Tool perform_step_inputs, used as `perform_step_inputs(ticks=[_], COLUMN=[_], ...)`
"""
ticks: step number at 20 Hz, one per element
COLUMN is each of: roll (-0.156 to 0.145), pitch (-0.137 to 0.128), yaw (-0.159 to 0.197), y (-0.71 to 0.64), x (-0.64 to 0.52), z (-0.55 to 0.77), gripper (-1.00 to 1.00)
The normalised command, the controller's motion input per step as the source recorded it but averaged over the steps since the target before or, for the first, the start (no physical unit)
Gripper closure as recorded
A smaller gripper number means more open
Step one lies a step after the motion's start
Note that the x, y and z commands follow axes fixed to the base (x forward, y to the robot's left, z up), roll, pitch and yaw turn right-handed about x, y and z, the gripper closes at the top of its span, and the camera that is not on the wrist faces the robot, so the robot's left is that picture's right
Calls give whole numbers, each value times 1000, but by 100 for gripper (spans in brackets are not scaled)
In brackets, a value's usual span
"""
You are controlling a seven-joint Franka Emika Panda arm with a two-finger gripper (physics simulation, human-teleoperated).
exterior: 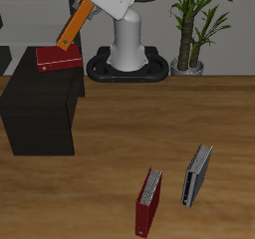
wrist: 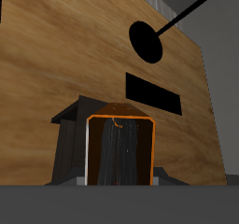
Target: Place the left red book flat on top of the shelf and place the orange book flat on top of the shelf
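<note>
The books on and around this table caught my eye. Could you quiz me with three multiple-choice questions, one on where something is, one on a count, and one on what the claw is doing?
1. Where does the left red book lie?
A. flat on the shelf
B. upright on the table
C. beside the plant

2. How many books stand on the table near its front edge?
A. none
B. two
C. four

3. What is the state of the gripper?
A. open and empty
B. shut on the orange book
C. shut on a cup

Answers:
1 A, it rests flat on the black top.
2 B, a dark red one and a grey one.
3 B, the wrist view shows the orange-edged book between the fingers.
</note>
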Motion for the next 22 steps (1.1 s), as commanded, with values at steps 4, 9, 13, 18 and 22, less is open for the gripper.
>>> perform_step_inputs(ticks=[4,9,13,18,22], roll=[-99,-97,-46,-31,-2], pitch=[-9,-10,-12,10,120], yaw=[-7,12,36,7,-8], y=[-620,-552,-324,-251,30], x=[67,110,140,309,255], z=[127,-6,-134,-269,-437], gripper=[100,100,100,100,100])
